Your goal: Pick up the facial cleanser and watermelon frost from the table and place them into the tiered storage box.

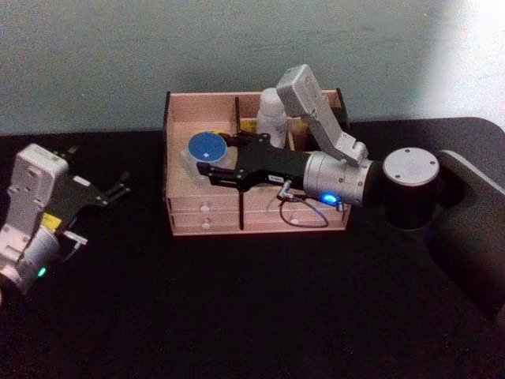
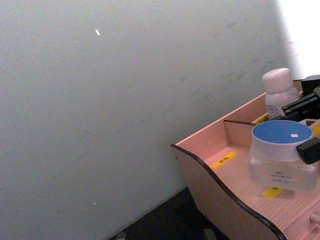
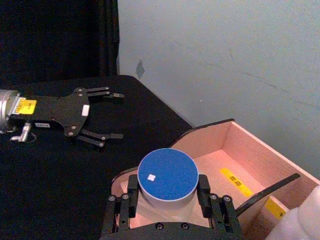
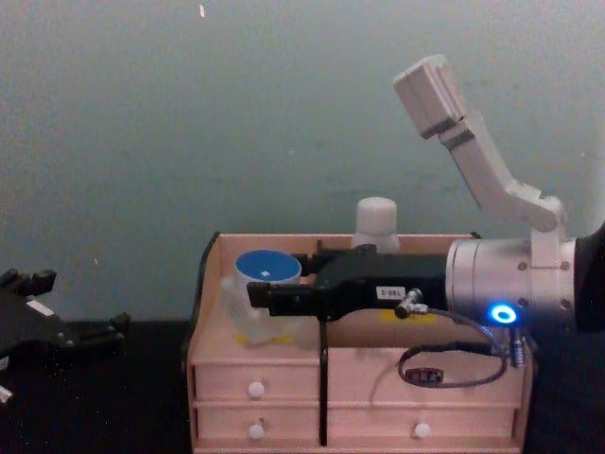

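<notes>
Bottle (image 4: 376,223) body hidden behind the right gripper (image 4: 269,298); jar (image 4: 260,303) partly covered by its fingers. Printing on the yellow labels (image 3: 236,181) too small to read.

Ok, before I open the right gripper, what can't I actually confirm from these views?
- Whether the watermelon frost sits on the tiered storage box floor: the right gripper hides its base in the right wrist view.
- Facial cleanser body: chest view, behind the right gripper and box wall.
- Yellow label print: too small to read.
- Left gripper, open above the table left of the box.
</notes>
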